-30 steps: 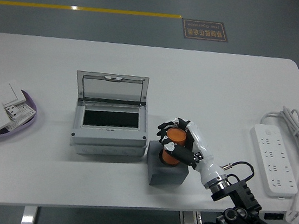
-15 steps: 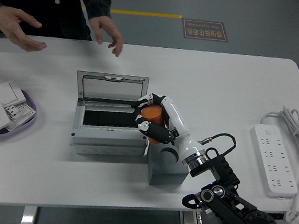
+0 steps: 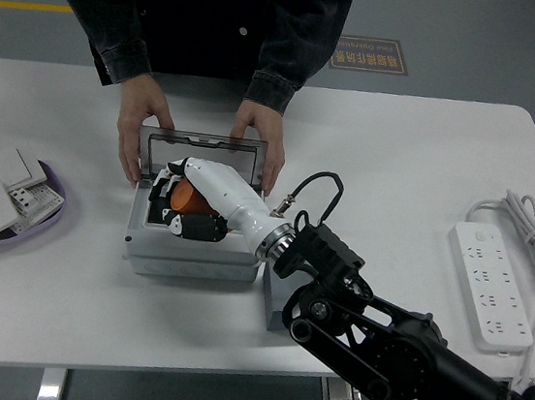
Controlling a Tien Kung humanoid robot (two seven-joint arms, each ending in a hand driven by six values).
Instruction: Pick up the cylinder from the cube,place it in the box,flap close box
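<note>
Gripping cylinder, hand over box

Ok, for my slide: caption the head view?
Right hand lowers orange cylinder into open grey box steadied by a person's hands.

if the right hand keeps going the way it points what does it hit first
Probably the box: the right hand, shut on the cylinder, points left and almost level over its opening, so the left wall comes first. Depth is unclear.
</note>
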